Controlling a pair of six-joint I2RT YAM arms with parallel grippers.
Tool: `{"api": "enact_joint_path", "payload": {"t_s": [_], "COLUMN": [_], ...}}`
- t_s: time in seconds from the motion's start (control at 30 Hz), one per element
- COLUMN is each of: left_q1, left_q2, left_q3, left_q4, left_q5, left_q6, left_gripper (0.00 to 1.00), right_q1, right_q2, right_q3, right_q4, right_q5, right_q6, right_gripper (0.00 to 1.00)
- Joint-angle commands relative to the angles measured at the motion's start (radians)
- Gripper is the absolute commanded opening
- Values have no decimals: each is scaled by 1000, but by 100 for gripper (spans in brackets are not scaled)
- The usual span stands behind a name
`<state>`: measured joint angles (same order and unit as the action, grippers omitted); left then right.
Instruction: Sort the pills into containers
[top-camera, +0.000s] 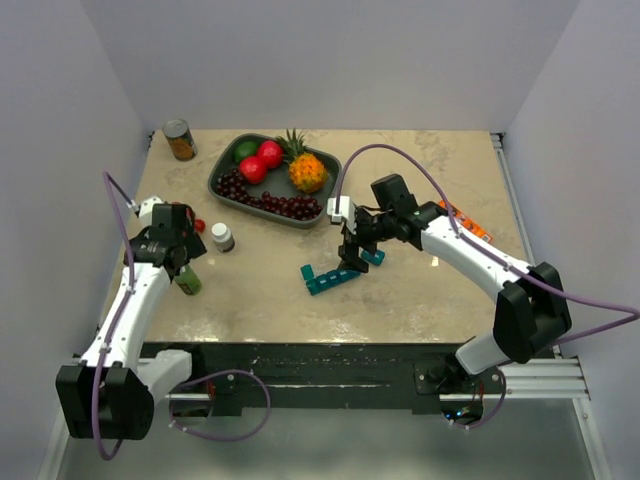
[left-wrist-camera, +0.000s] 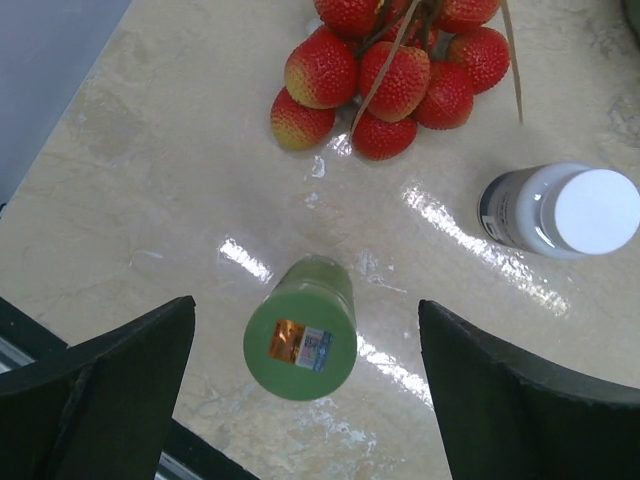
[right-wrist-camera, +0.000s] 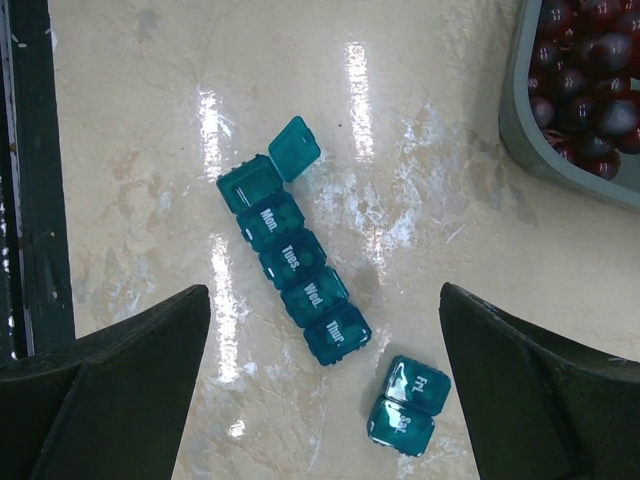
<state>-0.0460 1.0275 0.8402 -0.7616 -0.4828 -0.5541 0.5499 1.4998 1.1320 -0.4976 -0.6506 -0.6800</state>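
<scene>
Containers (right-wrist-camera: 290, 265), teal strips, one lid open for filling, lie mid-counter (right-wrist-camera: 130, 150) below the right gripper (right-wrist-camera: 325, 390), jaws apart. Left gripper (left-wrist-camera: 308, 390), also apart, hovers over a bottle (left-wrist-camera: 300, 335), seemingly to grasp it.

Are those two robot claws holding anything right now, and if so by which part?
Nothing is held. The left gripper hangs open over the small green round bottle, the right gripper open over the teal-blue plastic cube containers.

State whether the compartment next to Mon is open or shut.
Open: its lid is swung aside, clear of the end compartment.
</scene>
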Motion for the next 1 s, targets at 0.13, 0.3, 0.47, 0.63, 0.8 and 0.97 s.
{"api": "enact_joint_path", "payload": {"t_s": [0.13,0.3,0.47,0.63,0.8,0.97], "left_q1": [124,124,124,124,123,75], "left_q2": [63,42,51,8,-36,-98], "left_q3": [-84,-134,-177,-179,-150,-156], "left_q4": [176,199,214,223,209,191], "left_q5": [197,230,239,280,534,791], "left_q6": [51,33,20,25,48,105], "left_gripper": [83,74,63,11,0,0], "right_q1": [-21,-25,-31,-42,-51,-50], "right_q2": [-49,-46,-49,-55,-102,-190], "right_q3": [-12,-12,-14,-20,-34,-75], "right_q4": [25,27,27,8,-12,33], "right_q5": [-43,-47,-47,-73,-138,-146], "right_q6": [0,0,0,-42,-85,-107], "right_gripper": [99,99,99,99,99,99]}}
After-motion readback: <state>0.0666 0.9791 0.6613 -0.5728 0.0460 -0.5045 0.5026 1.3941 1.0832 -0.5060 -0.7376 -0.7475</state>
